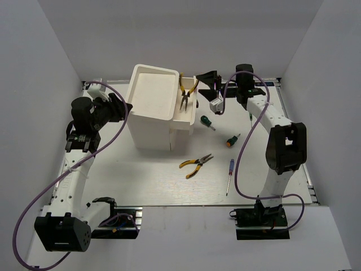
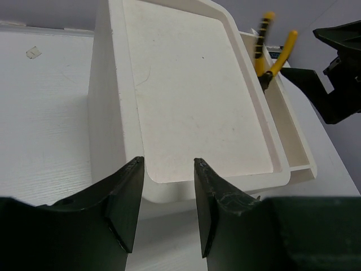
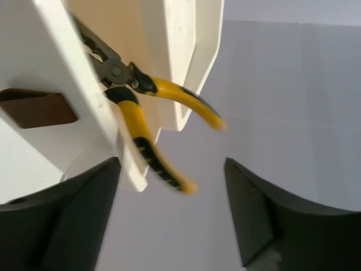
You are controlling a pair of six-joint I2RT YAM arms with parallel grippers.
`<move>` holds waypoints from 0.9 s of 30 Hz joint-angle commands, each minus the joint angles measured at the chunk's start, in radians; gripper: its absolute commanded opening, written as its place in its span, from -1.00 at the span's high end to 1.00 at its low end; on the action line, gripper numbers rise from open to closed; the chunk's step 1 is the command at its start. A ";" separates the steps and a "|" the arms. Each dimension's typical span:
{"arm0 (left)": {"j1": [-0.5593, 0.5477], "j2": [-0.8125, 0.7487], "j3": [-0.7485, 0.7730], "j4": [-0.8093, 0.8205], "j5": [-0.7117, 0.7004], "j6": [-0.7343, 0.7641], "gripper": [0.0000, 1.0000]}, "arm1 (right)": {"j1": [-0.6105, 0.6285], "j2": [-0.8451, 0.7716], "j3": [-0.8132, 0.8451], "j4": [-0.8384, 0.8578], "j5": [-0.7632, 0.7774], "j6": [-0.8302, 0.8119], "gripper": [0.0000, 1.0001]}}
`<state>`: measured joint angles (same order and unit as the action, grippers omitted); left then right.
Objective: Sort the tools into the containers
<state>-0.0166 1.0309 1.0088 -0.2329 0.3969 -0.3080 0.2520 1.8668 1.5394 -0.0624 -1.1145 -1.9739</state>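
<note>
The tall white bin point(image 1: 152, 93) stands at the table's middle back, with the narrow white bin point(image 1: 190, 119) against its right side. One yellow-and-black pliers point(image 1: 186, 94) lies in the narrow bin, handles sticking out over its far end; it also shows in the right wrist view point(image 3: 138, 121) and the left wrist view point(image 2: 272, 52). My right gripper point(image 1: 202, 83) is open and empty just right of those handles, not touching them point(image 3: 172, 164). My left gripper point(image 1: 128, 108) is open and empty at the tall bin's left rim point(image 2: 168, 162). The tall bin point(image 2: 186, 101) looks empty.
On the table right of and in front of the bins lie a second pliers point(image 1: 196, 165), a green stubby screwdriver point(image 1: 207, 122), an orange-green stubby screwdriver point(image 1: 231, 140) and a slim blue-handled screwdriver point(image 1: 229, 176). White walls enclose the table on three sides.
</note>
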 commanded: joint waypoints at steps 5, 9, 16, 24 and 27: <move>-0.003 -0.023 0.017 -0.009 0.008 -0.002 0.00 | 0.010 -0.020 0.036 0.187 -0.030 -0.030 -0.72; -0.003 0.000 0.094 -0.034 0.089 0.026 0.76 | 0.003 -0.072 -0.057 0.533 0.086 0.325 -0.50; -0.098 0.109 0.299 -0.234 0.313 0.151 0.98 | 0.000 -0.352 -0.300 0.500 0.669 1.047 1.00; -0.535 0.282 0.390 -0.474 0.183 0.236 -0.13 | -0.043 -0.321 -0.063 -0.664 0.581 1.378 1.00; -0.756 0.369 0.462 -0.543 0.028 0.259 -0.24 | -0.045 -0.456 -0.380 -0.472 0.600 1.394 1.00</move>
<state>-0.6205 1.3769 1.3937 -0.6518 0.5503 -0.0998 0.2039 1.4910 1.3579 -0.4507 -0.5400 -0.7143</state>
